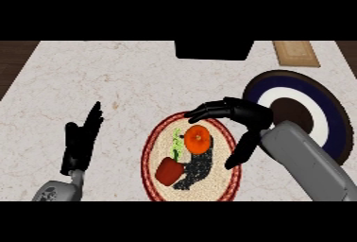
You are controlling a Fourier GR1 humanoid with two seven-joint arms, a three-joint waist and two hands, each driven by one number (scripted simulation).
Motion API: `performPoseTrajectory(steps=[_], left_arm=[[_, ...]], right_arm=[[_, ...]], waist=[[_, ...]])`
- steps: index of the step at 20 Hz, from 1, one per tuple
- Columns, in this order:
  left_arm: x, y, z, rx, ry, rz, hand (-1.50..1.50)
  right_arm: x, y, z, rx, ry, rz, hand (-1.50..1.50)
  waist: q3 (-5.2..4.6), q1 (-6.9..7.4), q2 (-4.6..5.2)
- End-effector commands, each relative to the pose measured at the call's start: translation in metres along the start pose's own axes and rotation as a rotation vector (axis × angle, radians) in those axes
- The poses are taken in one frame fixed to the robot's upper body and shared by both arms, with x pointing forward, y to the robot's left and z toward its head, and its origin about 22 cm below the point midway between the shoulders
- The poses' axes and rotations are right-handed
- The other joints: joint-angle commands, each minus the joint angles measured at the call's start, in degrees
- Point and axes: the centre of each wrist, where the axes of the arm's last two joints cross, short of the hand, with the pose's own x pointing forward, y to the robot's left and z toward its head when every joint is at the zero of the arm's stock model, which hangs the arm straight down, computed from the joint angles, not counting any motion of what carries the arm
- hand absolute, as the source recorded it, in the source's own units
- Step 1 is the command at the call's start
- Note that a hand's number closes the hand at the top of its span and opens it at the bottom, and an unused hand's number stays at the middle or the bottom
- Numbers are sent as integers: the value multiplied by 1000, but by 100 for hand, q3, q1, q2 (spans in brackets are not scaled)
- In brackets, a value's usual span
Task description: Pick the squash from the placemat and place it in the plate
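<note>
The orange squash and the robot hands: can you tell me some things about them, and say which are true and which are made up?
1. The squash lies on the round placemat. True.
2. The squash is already in the plate. False: the plate, right of the placemat, holds no squash.
3. The right hand arches over the squash, fingers above it and thumb below. True.
4. The left hand holds the squash. False: it rests open at the left, fingers up.
5. A red item lies on the placemat too. True.
</note>
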Motion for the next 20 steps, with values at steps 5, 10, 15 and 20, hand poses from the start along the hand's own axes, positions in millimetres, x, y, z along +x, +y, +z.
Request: performPoseTrajectory(steps=[5,10,15,20], left_arm=[[-2,-2,12,16,12,14,0],[5,16,5,19,17,9,0],[8,10,9,52,8,7,0],[2,2,7,34,30,22,0]], right_arm=[[14,-32,-45,253,61,290,-150],[18,-46,-60,474,203,346,-150],[11,-19,-87,552,236,372,-150],[-1,-13,-93,557,266,387,-150]], waist=[[-13,-115,-63],[-17,-116,-54],[-14,-164,-58],[-15,-194,-54]])
